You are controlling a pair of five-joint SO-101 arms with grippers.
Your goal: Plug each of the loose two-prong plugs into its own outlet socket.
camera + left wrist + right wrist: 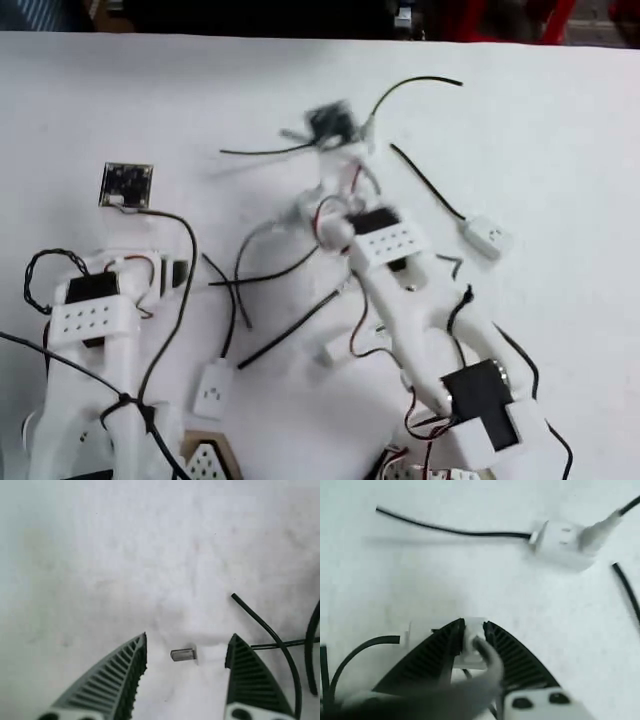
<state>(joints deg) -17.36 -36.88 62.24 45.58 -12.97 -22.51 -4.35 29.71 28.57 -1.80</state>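
Robotics lab, white table (pixel 560 130), loose cables (pixel 428 183)

The outlets (pixel 487 236) and plug (pixel 471 632) were white, the cords (pixel 430 185) black, the surface (pixel 560 120) white, the ribbed fingers (pixel 115 685) dark grey.

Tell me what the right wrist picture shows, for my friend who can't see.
The right pincer is shut on a small white plug. Beyond it on the white table lies a white socket with a black cord.

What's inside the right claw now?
A white plug, pinched in the right claw near its tips. The fingers cover most of it, so which way its prongs face cannot be told.
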